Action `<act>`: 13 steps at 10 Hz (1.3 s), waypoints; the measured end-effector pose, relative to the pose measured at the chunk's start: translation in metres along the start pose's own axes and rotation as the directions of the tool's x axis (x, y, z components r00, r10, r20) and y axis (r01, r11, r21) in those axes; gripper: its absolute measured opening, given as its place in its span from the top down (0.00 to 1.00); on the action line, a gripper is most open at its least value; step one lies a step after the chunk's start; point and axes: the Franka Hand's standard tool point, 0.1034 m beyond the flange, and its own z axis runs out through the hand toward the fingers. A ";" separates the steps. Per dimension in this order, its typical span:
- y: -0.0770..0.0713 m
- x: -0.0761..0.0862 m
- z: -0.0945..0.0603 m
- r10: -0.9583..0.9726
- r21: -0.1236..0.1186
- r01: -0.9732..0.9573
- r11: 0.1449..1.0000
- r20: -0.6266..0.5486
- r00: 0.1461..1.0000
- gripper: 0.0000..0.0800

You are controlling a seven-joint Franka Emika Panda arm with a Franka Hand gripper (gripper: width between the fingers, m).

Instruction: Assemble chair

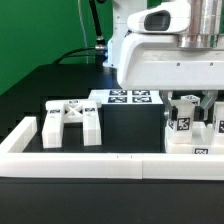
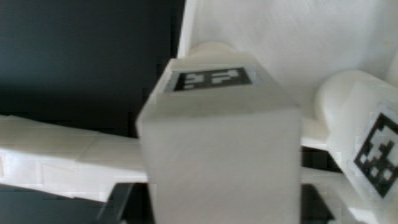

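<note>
Exterior view: end effector [image 1: 190,106] stood at 1 tagged leg [image 1: 183,127]; its closure could not be told. Likely grasping step; next move needed a firm hold.

Bright, even light glares on the white parts [image 1: 90,125]; the close wrist view is blurred.

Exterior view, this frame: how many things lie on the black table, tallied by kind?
White cross-braced plastic frame: 1
White tagged plastic blocks at the exterior view's right: at least 2, partly hidden
Flat white marker board: 1
Long white border wall: 1
Total: at least 5
</note>
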 end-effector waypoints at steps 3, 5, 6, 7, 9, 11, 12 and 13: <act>0.002 0.004 0.001 0.022 0.000 -0.022 1.000 -0.005 1.000 0.64; 0.005 0.004 0.001 0.112 0.001 -0.112 0.994 -0.006 0.994 0.64; 0.007 0.004 0.001 0.220 0.010 -0.220 0.975 -0.005 0.975 0.64; 0.010 0.004 0.001 0.329 0.022 -0.329 0.944 -0.001 0.944 0.64; 0.009 0.003 0.003 0.503 0.025 -0.503 0.864 0.008 0.864 0.64; 0.007 0.003 0.003 0.630 0.023 -0.630 0.776 0.014 0.777 0.64; 0.009 0.002 0.004 0.724 0.017 -0.724 0.690 0.019 0.690 0.64; 0.010 0.002 0.004 0.784 0.012 -0.785 0.620 0.021 0.620 0.64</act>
